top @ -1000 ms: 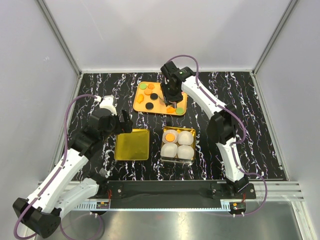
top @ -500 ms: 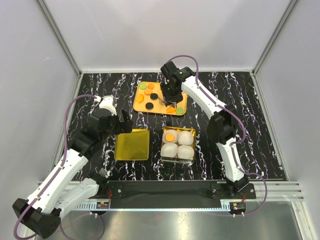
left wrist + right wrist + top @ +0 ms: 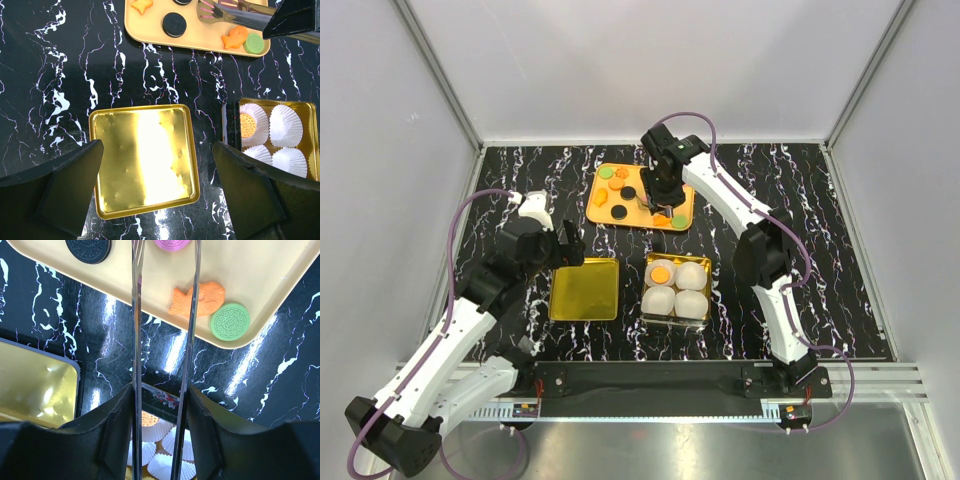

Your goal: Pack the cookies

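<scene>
The cookies lie on an orange tray [image 3: 610, 212]: a black one [image 3: 89, 247], an orange fish [image 3: 197, 299], a green disc [image 3: 230, 321] and a pink one [image 3: 172, 244]. My right gripper [image 3: 160, 395] is shut on metal tongs [image 3: 136, 330], whose two arms reach over the tray on either side of the pink cookie. The tips are cut off, so contact cannot be told. One orange cookie [image 3: 661, 273] sits in a paper cup of the gold tin [image 3: 707, 262]. My left gripper [image 3: 157, 150] hangs open above the gold lid [image 3: 142, 160], holding nothing.
The tin holds several white paper cups [image 3: 692, 304]. Further orange and green cookies [image 3: 606, 174] lie on the tray's left part. The lid [image 3: 584, 289] lies left of the tin on the black marbled table [image 3: 800, 230]. White walls close in three sides.
The right gripper and tongs have stayed in place over the tray. The left arm has not moved.
</scene>
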{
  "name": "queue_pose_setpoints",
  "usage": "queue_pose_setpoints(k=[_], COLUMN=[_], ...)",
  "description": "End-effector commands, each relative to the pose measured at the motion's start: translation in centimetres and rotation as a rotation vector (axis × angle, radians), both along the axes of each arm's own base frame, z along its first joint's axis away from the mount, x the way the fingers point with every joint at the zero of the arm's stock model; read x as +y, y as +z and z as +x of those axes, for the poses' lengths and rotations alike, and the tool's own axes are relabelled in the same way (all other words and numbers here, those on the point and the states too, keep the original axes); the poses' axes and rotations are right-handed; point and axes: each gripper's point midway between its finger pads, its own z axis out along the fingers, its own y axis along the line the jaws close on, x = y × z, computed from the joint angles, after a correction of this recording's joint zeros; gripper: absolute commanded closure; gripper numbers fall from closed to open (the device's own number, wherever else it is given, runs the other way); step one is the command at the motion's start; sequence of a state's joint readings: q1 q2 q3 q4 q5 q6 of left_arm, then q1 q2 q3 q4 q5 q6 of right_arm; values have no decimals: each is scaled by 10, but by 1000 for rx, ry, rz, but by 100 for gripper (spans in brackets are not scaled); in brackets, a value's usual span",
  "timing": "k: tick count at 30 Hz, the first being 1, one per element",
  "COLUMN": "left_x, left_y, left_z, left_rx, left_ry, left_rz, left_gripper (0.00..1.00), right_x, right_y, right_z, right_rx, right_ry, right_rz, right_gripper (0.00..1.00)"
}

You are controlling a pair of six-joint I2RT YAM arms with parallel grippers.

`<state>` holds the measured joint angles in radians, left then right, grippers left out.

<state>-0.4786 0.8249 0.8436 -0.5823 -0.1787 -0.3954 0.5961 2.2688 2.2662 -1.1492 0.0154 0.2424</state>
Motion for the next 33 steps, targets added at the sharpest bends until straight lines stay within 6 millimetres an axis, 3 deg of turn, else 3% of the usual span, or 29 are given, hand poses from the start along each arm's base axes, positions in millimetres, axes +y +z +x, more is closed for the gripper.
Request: queue_pose_setpoints(k=[1, 8, 21, 33], left_x=[0, 0, -1, -1], left_y=[13, 13, 13, 13], left_z=[5, 5, 5, 5], left_rx=[-49, -48, -49, -47], left_ry=[5, 5, 4, 3], left_rz=[-18, -17, -18, -20], left_gripper=[1, 1, 1, 1], right_x=[5, 6, -1, -6], right_y=[10, 12, 42, 53], right_z=[2, 3, 6, 4], right_rx=[-30, -31, -94, -117], right_ry=[18, 18, -3, -16], right_rz=[7, 11, 27, 41], right_gripper=[49, 52, 53, 53])
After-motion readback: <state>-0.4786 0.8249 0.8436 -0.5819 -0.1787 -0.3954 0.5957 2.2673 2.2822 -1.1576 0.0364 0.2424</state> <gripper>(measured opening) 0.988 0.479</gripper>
